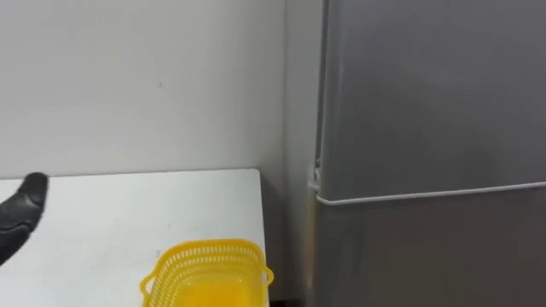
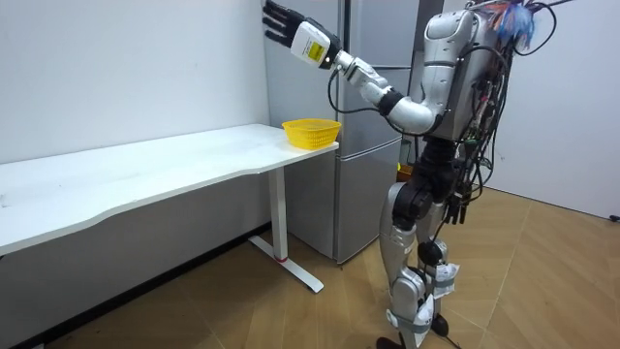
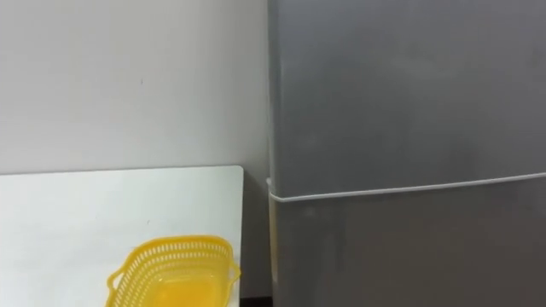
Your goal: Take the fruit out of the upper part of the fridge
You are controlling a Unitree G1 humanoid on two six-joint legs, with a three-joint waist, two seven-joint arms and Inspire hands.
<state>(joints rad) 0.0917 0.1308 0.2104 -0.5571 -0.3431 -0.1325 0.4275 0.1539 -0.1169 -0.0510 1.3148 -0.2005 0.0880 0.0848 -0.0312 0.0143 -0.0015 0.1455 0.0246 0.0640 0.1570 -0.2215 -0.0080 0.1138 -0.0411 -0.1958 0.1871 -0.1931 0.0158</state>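
The grey fridge (image 1: 426,94) stands before me with both doors shut; a pale seam (image 1: 426,194) divides the upper door from the lower one. My left hand (image 1: 24,213) shows as a dark shape at the left edge, over the table and well left of the fridge. In the room view that hand (image 2: 281,21) is raised high with its fingers spread and relaxed, holding nothing, near the upper door's left side (image 2: 373,29). I stand upright facing the fridge, beside the table's end.
A yellow mesh basket (image 1: 209,273) sits at the end of the white table (image 1: 128,213), close to the fridge. A narrow gap separates the table's edge from the fridge's side. A plain wall runs behind the table.
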